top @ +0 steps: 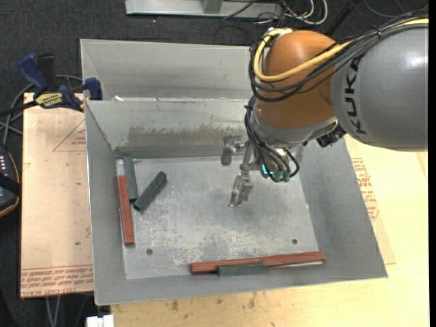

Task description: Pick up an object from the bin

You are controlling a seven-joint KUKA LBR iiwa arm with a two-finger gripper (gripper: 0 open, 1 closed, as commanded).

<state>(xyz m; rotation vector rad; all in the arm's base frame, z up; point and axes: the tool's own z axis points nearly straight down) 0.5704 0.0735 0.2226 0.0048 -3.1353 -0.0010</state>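
Grey bin (pixel 102 182), with the arm (pixel 381 80) coming in from the right. The biggest loose thing is a long red stick (pixel 286 258) lying flat along the front wall, with a dark green stick (pixel 242 270) touching it. A shorter red stick (pixel 126 213) runs along the left wall, and a green block (pixel 150 191) sits tilted just beside it. The gripper (pixel 240 191) hangs over bare floor mid-bin, well apart from all of them. Honestly can't tell if it's open or closed.

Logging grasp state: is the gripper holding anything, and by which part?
Nothing shows in the gripper. It hangs above bare bin floor, apart from the short dark green bar and the red bar at left.
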